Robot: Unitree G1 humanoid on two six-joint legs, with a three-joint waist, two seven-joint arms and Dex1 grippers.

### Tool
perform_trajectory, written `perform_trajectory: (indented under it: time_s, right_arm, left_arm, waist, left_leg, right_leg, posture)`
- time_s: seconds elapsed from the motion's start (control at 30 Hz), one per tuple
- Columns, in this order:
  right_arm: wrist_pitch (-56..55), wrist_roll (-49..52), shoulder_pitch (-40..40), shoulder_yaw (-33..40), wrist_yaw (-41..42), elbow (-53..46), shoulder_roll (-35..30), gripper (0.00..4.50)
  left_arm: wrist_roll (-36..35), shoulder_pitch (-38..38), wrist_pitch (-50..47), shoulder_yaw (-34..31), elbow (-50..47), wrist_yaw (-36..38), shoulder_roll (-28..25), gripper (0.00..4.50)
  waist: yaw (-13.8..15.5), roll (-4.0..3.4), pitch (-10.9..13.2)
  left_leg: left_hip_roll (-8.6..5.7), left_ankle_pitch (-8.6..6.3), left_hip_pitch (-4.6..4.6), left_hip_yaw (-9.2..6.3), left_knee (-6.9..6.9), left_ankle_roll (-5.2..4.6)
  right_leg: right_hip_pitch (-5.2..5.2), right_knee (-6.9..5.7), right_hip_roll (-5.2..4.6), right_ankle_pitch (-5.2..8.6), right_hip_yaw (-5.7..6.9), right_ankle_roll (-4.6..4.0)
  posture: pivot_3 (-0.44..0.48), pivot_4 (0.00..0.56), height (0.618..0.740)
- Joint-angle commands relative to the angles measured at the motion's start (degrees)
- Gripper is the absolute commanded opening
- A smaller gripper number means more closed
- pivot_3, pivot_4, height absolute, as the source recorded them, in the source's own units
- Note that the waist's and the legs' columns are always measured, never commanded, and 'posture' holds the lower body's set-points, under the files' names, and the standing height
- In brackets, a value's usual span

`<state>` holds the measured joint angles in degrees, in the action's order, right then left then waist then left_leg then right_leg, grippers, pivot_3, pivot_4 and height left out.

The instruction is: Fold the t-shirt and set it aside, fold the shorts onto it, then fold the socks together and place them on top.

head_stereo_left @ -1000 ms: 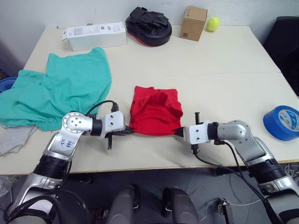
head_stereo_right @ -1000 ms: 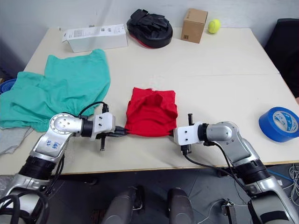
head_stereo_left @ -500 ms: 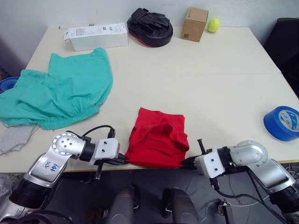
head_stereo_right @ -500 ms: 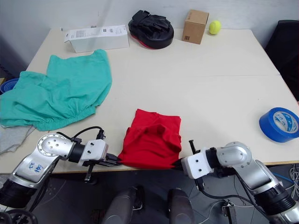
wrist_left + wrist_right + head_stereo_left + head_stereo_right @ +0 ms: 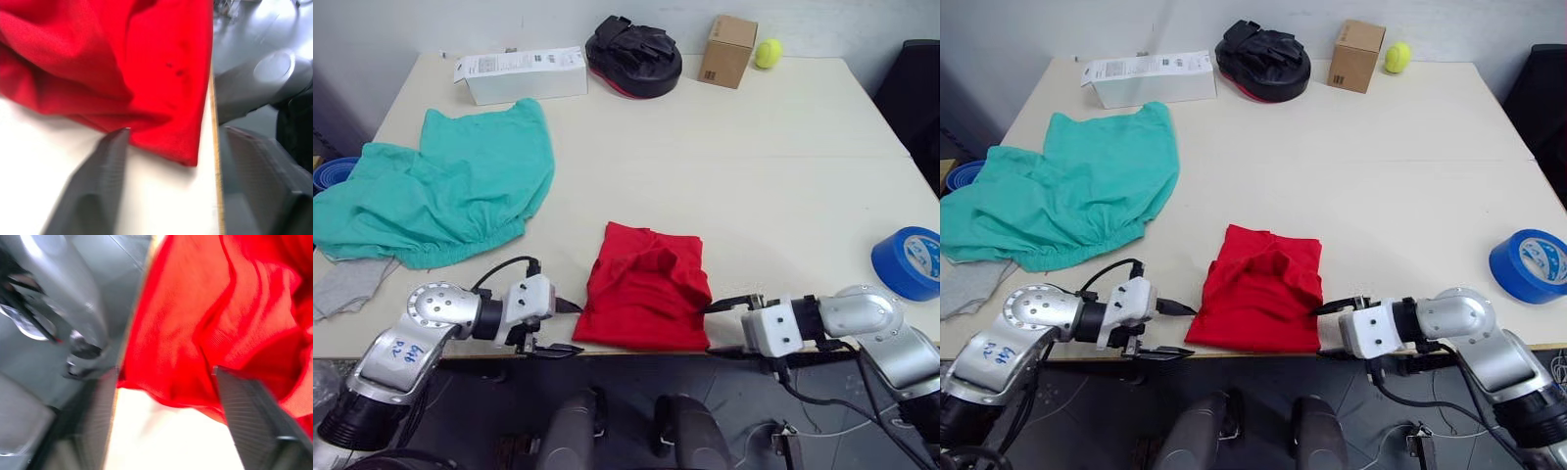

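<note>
The red t-shirt lies folded in a bunched rectangle at the table's front edge. My left gripper stands open just left of the shirt's near-left corner, one fingertip right at the hem and the other past the table edge. My right gripper is open at the near-right corner, holding nothing. In the right wrist view the shirt sits beyond the spread fingers. The teal-green shorts lie spread at the left. A grey sock pokes out under their near edge.
Along the back stand a white box, a black padded mitt, a cardboard box and a tennis ball. A blue tape roll sits at the right edge, and a blue bowl is off the left edge.
Both grippers dragged the red shirt toward the table's front edge, then opened and let go of it. The shirt now rests there free.
</note>
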<state>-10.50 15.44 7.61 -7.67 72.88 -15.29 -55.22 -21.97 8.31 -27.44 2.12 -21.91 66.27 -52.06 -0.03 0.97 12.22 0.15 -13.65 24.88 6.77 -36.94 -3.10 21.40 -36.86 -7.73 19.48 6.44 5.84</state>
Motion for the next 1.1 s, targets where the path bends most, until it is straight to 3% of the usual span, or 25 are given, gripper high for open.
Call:
perform_trajectory:
  time_s: [0.03,0.27,0.47,0.57,0.7,0.87,0.93,1.1]
  right_arm:
    - [3.24,5.97,0.31,5.21,0.51,-3.58,-1.27,4.46]
    - [-7.79,-7.08,5.99,3.24,-7.14,5.31,4.74,4.46]
    - [-17.59,-15.16,7.99,1.27,-12.76,12.00,8.90,4.46]
    - [-19.88,-15.55,8.11,0.72,-13.58,12.94,9.70,3.84]
    - [-17.08,-10.04,7.09,0.82,-11.45,10.57,9.70,2.47]
    - [-16.20,-8.51,7.62,0.84,-9.65,10.72,9.08,0.57]
    - [-16.48,-8.76,8.08,0.80,-9.31,11.28,9.15,0.05]
    - [-16.13,-8.33,9.09,0.73,-8.34,11.80,9.36,0.05]
  left_arm:
    - [-4.58,3.04,-3.68,-4.65,-0.32,1.59,-2.43,4.50]
    - [-14.47,12.36,-16.81,-6.37,2.25,-0.68,0.02,4.50]
    - [-14.38,14.81,-17.87,-5.24,2.70,-1.71,0.51,4.50]
    - [-14.03,15.65,-17.72,-5.18,3.30,-2.31,0.77,4.50]
    - [-11.62,15.77,-14.86,-4.11,4.21,-2.45,0.35,4.50]
    - [-0.56,14.99,-0.96,1.45,7.59,-2.04,0.40,4.50]
    - [2.03,16.01,3.55,2.61,9.60,-2.60,1.92,4.50]
    - [10.84,19.15,20.71,6.43,15.91,-1.31,4.29,4.50]
  waist:
    - [-0.01,0.00,0.00]
    - [0.07,0.02,0.00]
    - [-0.16,0.01,0.00]
    - [-0.18,0.01,0.00]
    - [-0.16,0.01,0.00]
    - [-0.04,0.01,0.00]
    - [-0.05,0.01,0.00]
    - [-0.05,0.01,0.00]
  left_leg:
    - [0.00,0.00,-0.01,0.00,0.00,0.00]
    - [-0.03,0.00,-0.01,0.00,-0.01,0.03]
    - [0.00,0.17,0.03,0.02,-0.03,-0.17]
    - [0.01,0.21,0.02,0.06,-0.03,-0.18]
    - [0.00,0.23,0.01,0.06,-0.04,-0.18]
    - [-0.02,0.23,0.00,0.07,-0.04,-0.19]
    - [-0.02,0.23,0.01,0.08,-0.03,-0.18]
    - [-0.02,0.22,0.03,0.08,-0.04,-0.18]
  right_leg:
    - [-0.02,0.00,0.00,0.00,0.00,0.00]
    - [0.00,-0.01,0.01,0.01,-0.03,0.00]
    - [0.07,-0.13,0.15,0.00,0.00,0.02]
    - [0.05,-0.12,0.16,0.01,-0.05,0.00]
    - [0.04,-0.12,0.15,0.01,-0.09,-0.01]
    - [0.02,-0.08,0.13,0.01,-0.09,-0.01]
    - [0.04,-0.08,0.13,0.01,-0.09,-0.01]
    - [0.06,-0.09,0.10,0.01,-0.08,-0.01]
  posture:
    - [0.000,0.150,0.740]
    - [0.000,0.150,0.740]
    - [0.000,0.150,0.740]
    - [0.000,0.150,0.740]
    - [0.000,0.150,0.740]
    - [0.000,0.150,0.740]
    - [0.000,0.150,0.740]
    - [0.000,0.150,0.740]
